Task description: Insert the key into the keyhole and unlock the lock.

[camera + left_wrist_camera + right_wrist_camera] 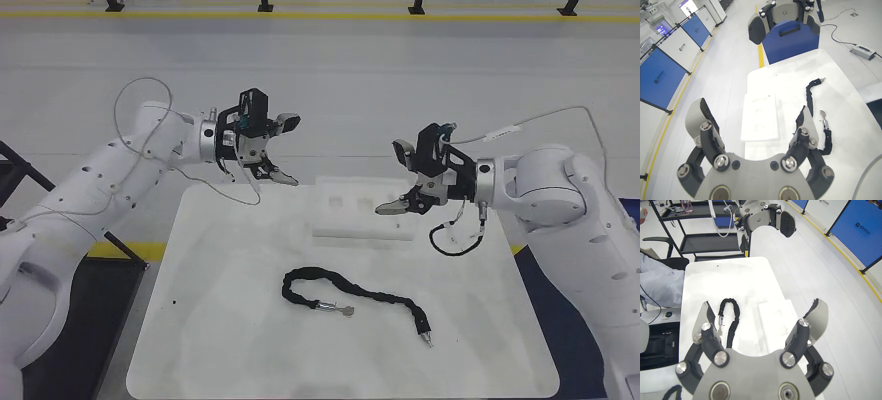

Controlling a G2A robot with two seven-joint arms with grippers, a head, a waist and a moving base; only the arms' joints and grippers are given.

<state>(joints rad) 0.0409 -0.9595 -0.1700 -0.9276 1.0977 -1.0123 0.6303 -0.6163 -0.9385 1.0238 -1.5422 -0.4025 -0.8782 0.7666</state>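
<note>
A black fabric-covered chain lock (375, 294) lies unlatched in the middle of the white table (220, 330). One end is a silver cylinder (326, 306) with a small key (346, 311) sticking out of it. The other end, a metal pin (426, 341), lies apart. My left gripper (285, 152) hovers open over the table's far left corner, holding nothing. My right gripper (398, 180) hovers open above the far right, over a white foam tray (365, 210). The left wrist view has the key (823, 113), cylinder (826, 125) and own gripper (753, 115). The right wrist view has the key (720, 332), chain (734, 313) and own gripper (762, 313).
The foam tray (760, 119) with shallow recesses lies along the table's far edge. Off the table stand a blue box (791, 43), a black shelf cart (696, 237) and blue barrier panels (660, 79). Bare tabletop surrounds the chain.
</note>
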